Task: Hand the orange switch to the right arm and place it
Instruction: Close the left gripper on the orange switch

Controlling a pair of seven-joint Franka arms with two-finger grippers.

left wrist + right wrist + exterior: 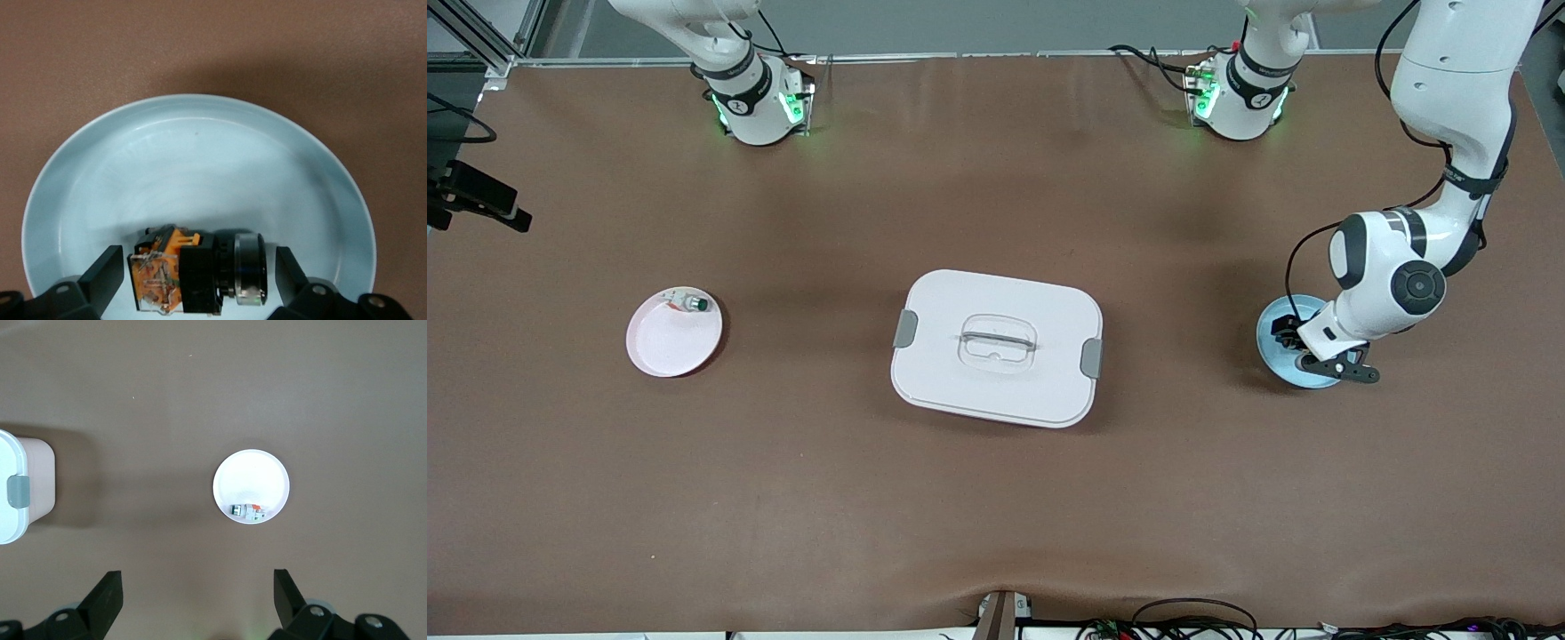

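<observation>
1. The left gripper (200, 280) is held low over the light blue plate (200, 153), its fingers (107, 277) spread apart and clasping nothing.
2. The orange switch (197, 273) is seen lying on that plate directly between the two fingers, with a gap showing on each side; no contact is visible.
3. The long axis of the switch is laid across the gap, from one finger to the other: the orange and clear end is turned toward one finger, the silver ring end toward the other. A closing of the fingers is therefore judged to press the switch end to end along its length.
4. The light blue plate is set near the edge of the table at the left arm's end, so the left arm is by far the nearer one.
5. The right gripper (193, 600) is held high, with fingers likewise released and empty, over the table near the pink plate (667, 342) at the right arm's end; a green-capped switch (692, 304) is lying in that plate.
6. A white lidded box (996, 347) is placed at the middle of the table, between the two plates.
</observation>
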